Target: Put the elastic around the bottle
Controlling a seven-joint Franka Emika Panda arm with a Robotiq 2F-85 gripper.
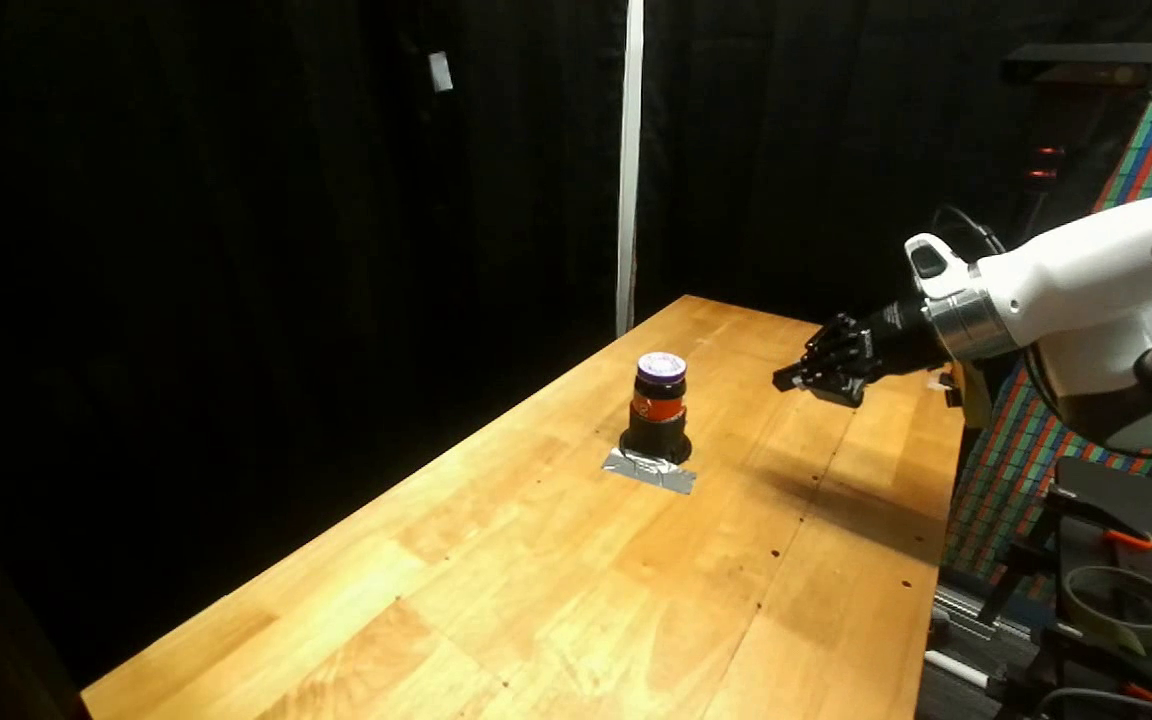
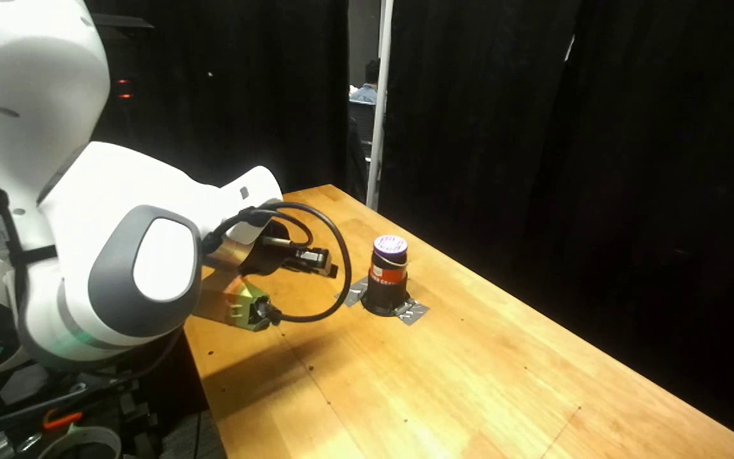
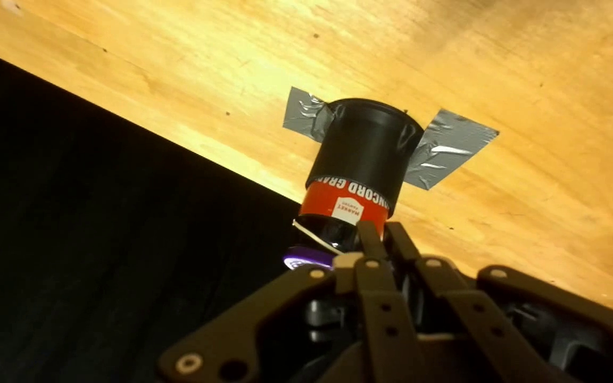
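As far as the pictures show, the main part of the job looks done: the thin pale elastic loop (image 3: 314, 236) crosses the upper part of the small squat dark bottle with an orange-red label (image 2: 387, 274), just below its round purple lid (image 2: 390, 245). The loop runs on a slant rather than level, and at 1 side it stands slightly off the bottle's outline. Its far side is hidden in the wrist view and I cannot make it out in an exterior view (image 1: 661, 388), so that it goes all the way around is my judgement, though a likely one. The bottle stands upright with its lower part inside a black cylindrical holder with a flared base (image 3: 367, 149), which 2 strips of silvery grey duct tape (image 3: 461, 138) fix to the light honey-coloured wooden table (image 1: 536, 560). The black metal Robotiq gripper (image 3: 383, 226) hangs above the table, apart from the bottle in both exterior views, although in the wrist view it overlaps the bottle by line of sight. Its jaws look pressed together, or very nearly, with only a narrow slit between their ends and nothing seen pinched there. What is left, I judge, is little: perhaps pushing the loop level against the bottle, if a neat fit is wanted, and taking the arm clear. A careless nudge could send the slanted loop up over the lid.
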